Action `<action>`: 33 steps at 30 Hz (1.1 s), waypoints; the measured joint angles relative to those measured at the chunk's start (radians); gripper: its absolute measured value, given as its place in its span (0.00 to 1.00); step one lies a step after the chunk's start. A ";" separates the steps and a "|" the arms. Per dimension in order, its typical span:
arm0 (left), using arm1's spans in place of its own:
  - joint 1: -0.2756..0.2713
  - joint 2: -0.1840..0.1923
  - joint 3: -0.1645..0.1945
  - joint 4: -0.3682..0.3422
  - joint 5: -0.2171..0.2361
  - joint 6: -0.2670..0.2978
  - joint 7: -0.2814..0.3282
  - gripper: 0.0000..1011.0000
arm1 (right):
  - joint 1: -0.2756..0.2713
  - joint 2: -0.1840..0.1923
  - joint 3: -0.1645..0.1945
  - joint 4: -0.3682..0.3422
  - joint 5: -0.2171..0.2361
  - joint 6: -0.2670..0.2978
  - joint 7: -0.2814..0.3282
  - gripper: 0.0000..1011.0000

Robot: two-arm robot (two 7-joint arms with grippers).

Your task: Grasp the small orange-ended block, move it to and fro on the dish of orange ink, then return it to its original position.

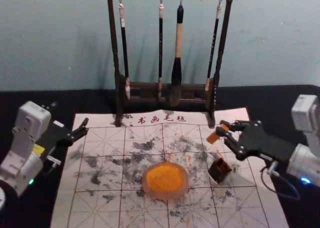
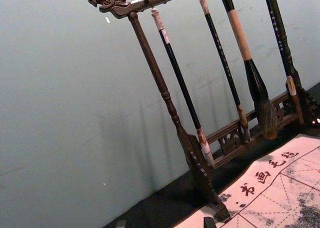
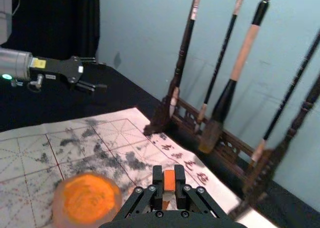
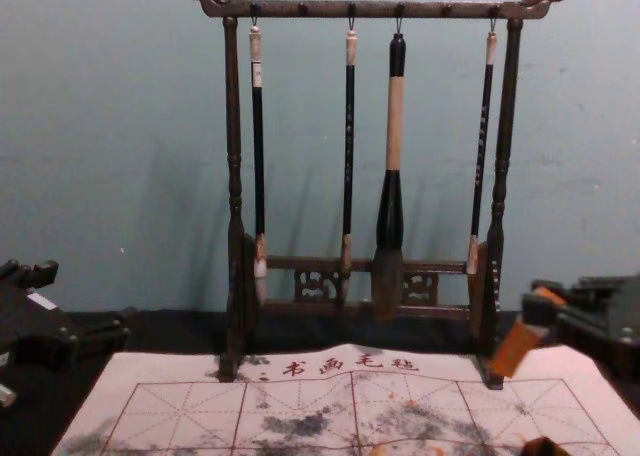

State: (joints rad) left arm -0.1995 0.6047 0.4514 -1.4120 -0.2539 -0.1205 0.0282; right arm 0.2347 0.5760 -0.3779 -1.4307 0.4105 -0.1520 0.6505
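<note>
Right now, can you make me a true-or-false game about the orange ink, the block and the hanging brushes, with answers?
1. The right gripper holds the small orange-ended block. True.
2. The block touches the round dish of orange ink. False: the block is held up, away from the dish.
3. Four long-handled brushes hang from the dark wooden rack. True.
4. The left gripper holds a brush. False: it is open and empty.

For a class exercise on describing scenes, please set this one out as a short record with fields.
held: small block, clamped in the right gripper
block position: raised, right of and beyond the dish
dish contents: orange ink
left gripper: open, empty, near the mat's left edge
rack: four hanging brushes
</note>
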 joint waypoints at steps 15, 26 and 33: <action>0.000 0.000 0.000 0.000 0.000 0.000 0.000 0.99 | 0.099 -0.054 -0.101 0.054 -0.032 0.027 0.050 0.11; 0.000 0.000 0.000 0.000 0.000 0.000 0.000 0.99 | 0.136 -0.061 -0.183 0.051 -0.079 0.083 0.064 0.11; 0.000 0.000 0.000 0.000 0.000 0.000 0.000 0.99 | 0.151 -0.050 -0.223 0.041 -0.097 0.106 0.088 0.11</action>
State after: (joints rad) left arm -0.1995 0.6047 0.4514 -1.4120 -0.2539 -0.1205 0.0283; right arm 0.3862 0.5262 -0.6012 -1.3899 0.3135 -0.0459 0.7389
